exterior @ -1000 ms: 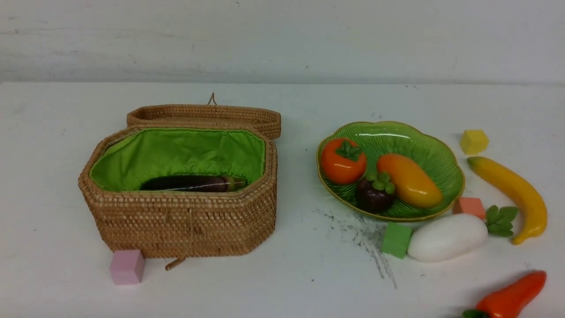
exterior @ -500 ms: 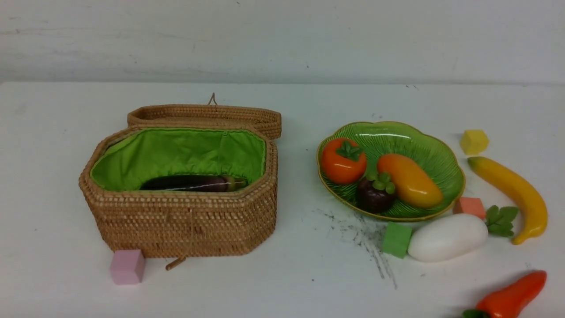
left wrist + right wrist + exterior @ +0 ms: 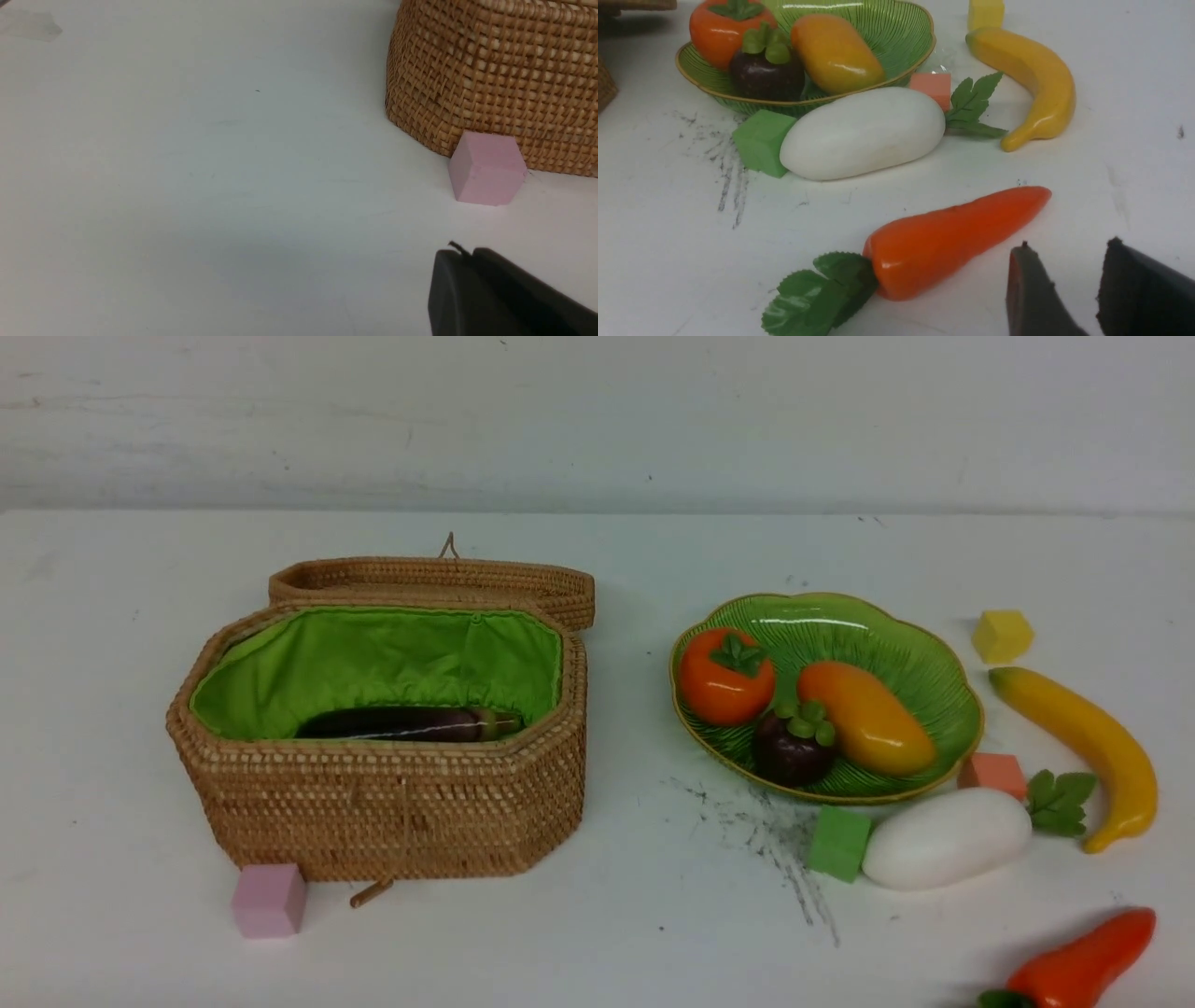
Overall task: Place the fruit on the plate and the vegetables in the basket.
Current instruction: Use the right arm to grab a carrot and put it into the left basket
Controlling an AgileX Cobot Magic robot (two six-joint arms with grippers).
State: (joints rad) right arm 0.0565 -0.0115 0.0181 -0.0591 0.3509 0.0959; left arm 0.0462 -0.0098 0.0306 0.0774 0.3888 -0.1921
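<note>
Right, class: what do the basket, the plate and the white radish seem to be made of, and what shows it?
Basket: woven wicker, matte; weave rows show. Its lining: green cloth, wrinkled. Plate: glossy, perhaps glazed ceramic or plastic; bright highlights on ribs. Radish: probably plastic or foam; smooth, dull white skin.

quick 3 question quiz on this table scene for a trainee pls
1. True or false: the banana lies on the plate.
2. What lies in the basket? A. eggplant B. banana C. nothing
3. What colour is the cube nearest the basket?
Key: 1 false; 2 A; 3 pink.
</note>
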